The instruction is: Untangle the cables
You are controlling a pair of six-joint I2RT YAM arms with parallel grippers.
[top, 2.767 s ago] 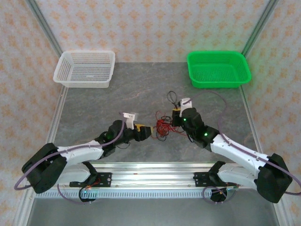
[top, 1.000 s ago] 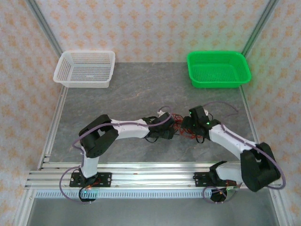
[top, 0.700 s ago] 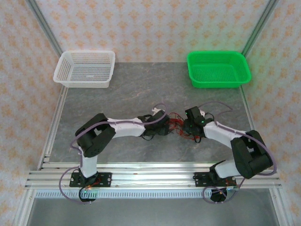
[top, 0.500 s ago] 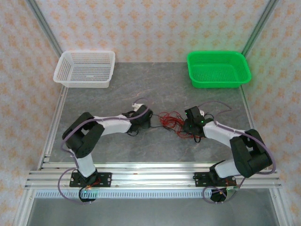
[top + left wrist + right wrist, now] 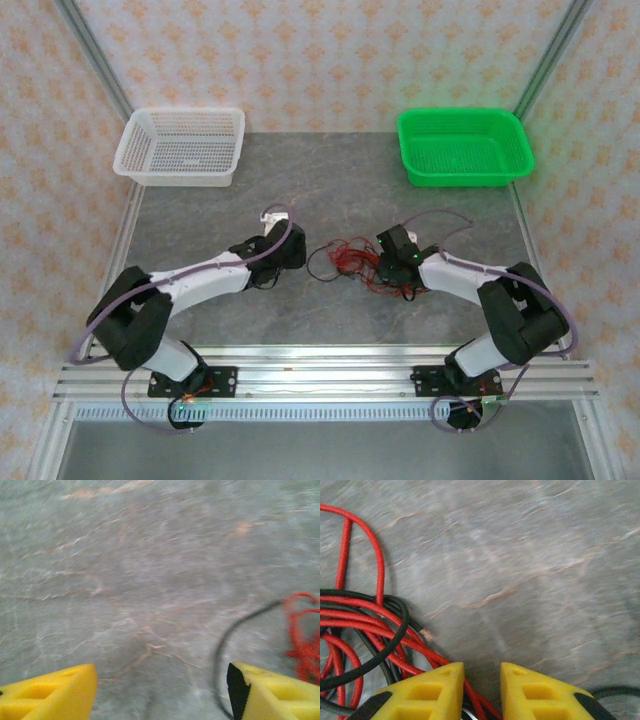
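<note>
The cables (image 5: 345, 260), a loose snarl of thin red and black strands, lie mid-table between the two arms. My left gripper (image 5: 300, 258) sits just left of them. In the left wrist view this gripper (image 5: 160, 680) is wide open over bare table, with a black strand (image 5: 225, 640) looping by its right finger and red strands (image 5: 300, 635) beyond. My right gripper (image 5: 377, 265) is at the snarl's right edge. In the right wrist view its jaws (image 5: 482, 672) are narrowed but still apart, and red strands of the cables (image 5: 365, 615) run under the left finger into the gap.
A white basket (image 5: 175, 178) stands at the back left and a green basket (image 5: 460, 180) at the back right. Grey marbled table surrounds the snarl. An aluminium rail (image 5: 320, 375) runs along the near edge.
My left gripper has drawn back to the left, away from the snarl, which now lies more spread out. My right gripper has come down toward the table, and its jaws have opened a little.
</note>
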